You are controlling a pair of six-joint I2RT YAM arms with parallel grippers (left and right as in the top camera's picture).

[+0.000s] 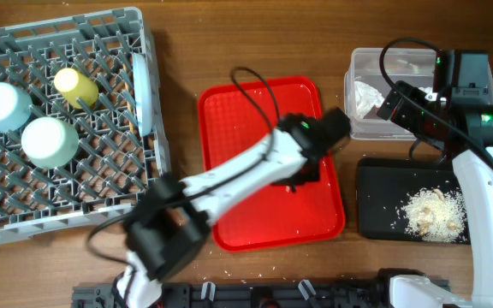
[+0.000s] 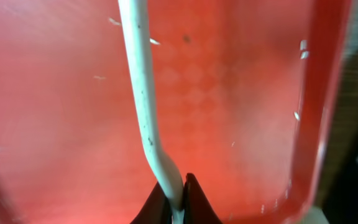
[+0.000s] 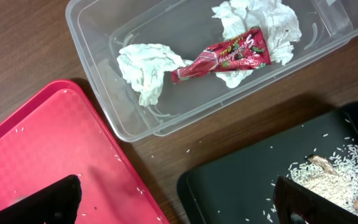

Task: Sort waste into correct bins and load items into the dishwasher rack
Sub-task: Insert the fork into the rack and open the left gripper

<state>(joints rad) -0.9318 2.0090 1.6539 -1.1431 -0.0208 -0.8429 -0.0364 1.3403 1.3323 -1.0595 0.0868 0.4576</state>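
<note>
My left gripper [image 2: 182, 193] is shut on the handle of the white plastic fork [image 2: 140, 81], just above the red serving tray [image 2: 241, 93]. In the overhead view it is over the tray's right part [image 1: 302, 180]. My right gripper [image 3: 176, 202] is open and empty, above the gap between the clear tub [image 3: 98, 81] and the black tray [image 3: 229, 186]. The tub holds crumpled white tissues [image 3: 145, 65] and the red wrapper [image 3: 225, 56]. Rice scraps [image 1: 433, 212] lie in the black tray. The grey rack [image 1: 67, 184] holds two pale bowls [image 1: 2, 105] [image 1: 50, 141], the yellow cup [image 1: 76, 85] and the upright white plate [image 1: 143, 92]. The chopstick is out of view.
The red serving tray [image 1: 246, 128] lies mid-table between the rack and the bins, with a few rice grains on it. The clear tub [image 1: 362, 64] stands behind the black tray [image 1: 379, 201] at the right. Cables trail from both arms.
</note>
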